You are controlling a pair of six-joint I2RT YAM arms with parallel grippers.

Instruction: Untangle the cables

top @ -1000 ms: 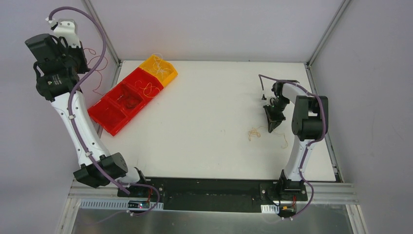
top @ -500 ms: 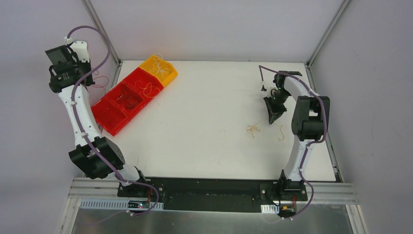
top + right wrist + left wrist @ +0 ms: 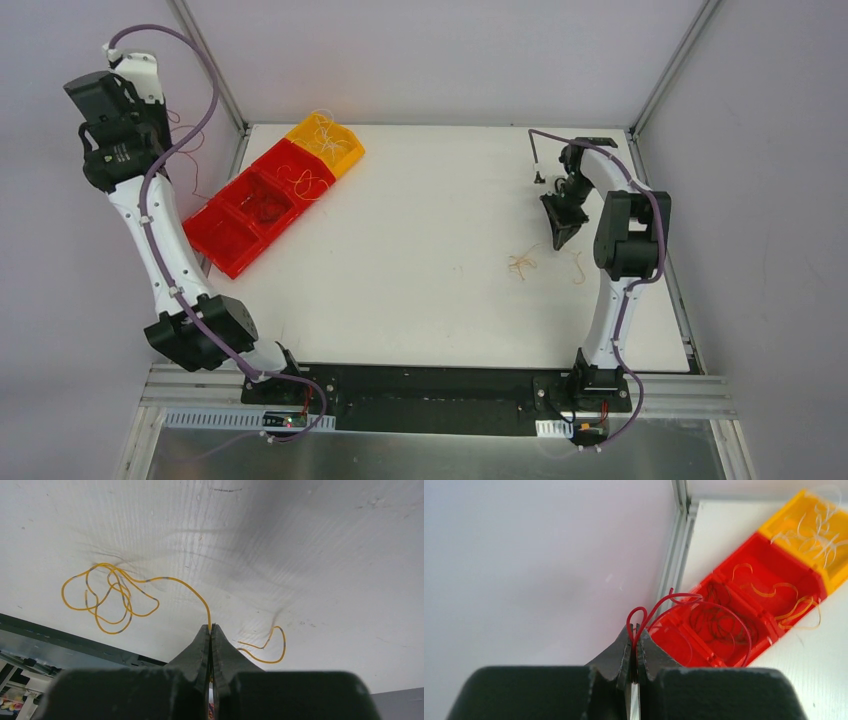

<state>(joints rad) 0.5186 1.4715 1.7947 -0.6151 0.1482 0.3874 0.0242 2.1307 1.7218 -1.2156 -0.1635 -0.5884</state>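
Note:
My left gripper (image 3: 635, 630) is shut on a thin red cable (image 3: 674, 600) that loops out past its tips. In the top view it (image 3: 160, 135) is held high, off the table's left edge, near the red bins. My right gripper (image 3: 210, 627) is shut near one end of an orange-yellow cable (image 3: 165, 579). That cable runs to a small looped tangle (image 3: 107, 597) lying on the table. The cable's short tail runs from the gripper to the right. In the top view the right gripper (image 3: 560, 235) hangs just above the tangle (image 3: 520, 265) and the tail (image 3: 577, 268).
A row of bins lies at the back left. The yellow bin (image 3: 345, 160) holds pale cables (image 3: 814, 535). The red bins (image 3: 235, 225) hold orange strands (image 3: 774, 587) and dark cables (image 3: 719, 625). A frame post (image 3: 674, 570) stands at the table's left edge.
My left arm dipped and rose again beside the bins, still holding the red cable. My right gripper moved slightly toward the back, and the orange tangle shifted a little with it.

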